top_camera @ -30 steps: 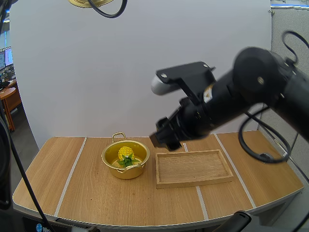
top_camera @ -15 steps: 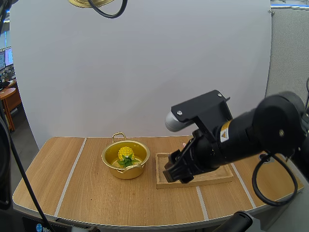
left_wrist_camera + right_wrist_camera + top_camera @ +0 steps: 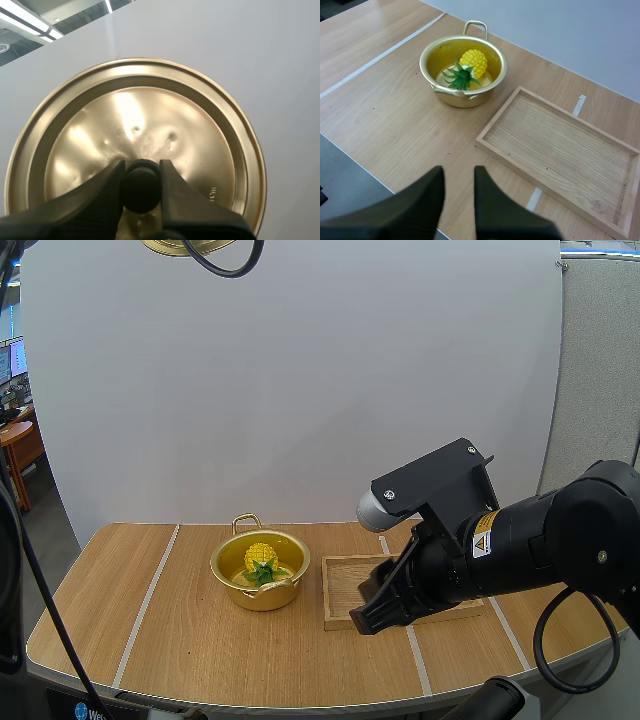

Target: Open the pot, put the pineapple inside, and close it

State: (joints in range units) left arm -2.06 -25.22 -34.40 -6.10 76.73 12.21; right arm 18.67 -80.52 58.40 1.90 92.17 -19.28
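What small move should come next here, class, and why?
Probably lower the lid, pinched in the left gripper, toward the pot. The pineapple already sits inside it, and the open right gripper is by the tray, apart from the pot.

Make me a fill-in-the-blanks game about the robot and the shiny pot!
1. The pineapple lies ____ the pot.
2. The left claw pinches the lid by its knob, whose colour is ____.
3. The right claw hovers open above the table, holding ____.
4. Beside the pot lies a tray made of ____.

Missing words: inside, black, nothing, wood.
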